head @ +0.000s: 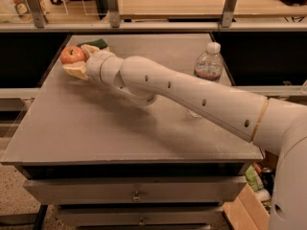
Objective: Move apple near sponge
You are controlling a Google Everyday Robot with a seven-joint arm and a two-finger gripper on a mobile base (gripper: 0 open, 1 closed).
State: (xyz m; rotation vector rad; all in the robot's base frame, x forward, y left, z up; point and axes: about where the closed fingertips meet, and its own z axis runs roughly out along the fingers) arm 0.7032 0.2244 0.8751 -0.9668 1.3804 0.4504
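Camera view, table's (120,128) ten o'clock: gripper (76,59) clasping apple (70,54) beside sponge (100,43); may roll off near edge on release.

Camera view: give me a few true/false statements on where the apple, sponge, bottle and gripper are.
1. The apple is at the gripper, in the far left part of the table. True.
2. The sponge lies at the table's near edge. False: it is at the far left, just behind the gripper.
3. The water bottle stands upright on the table's right side. True.
4. The apple touches the water bottle. False: they are well apart, on opposite sides of the table.
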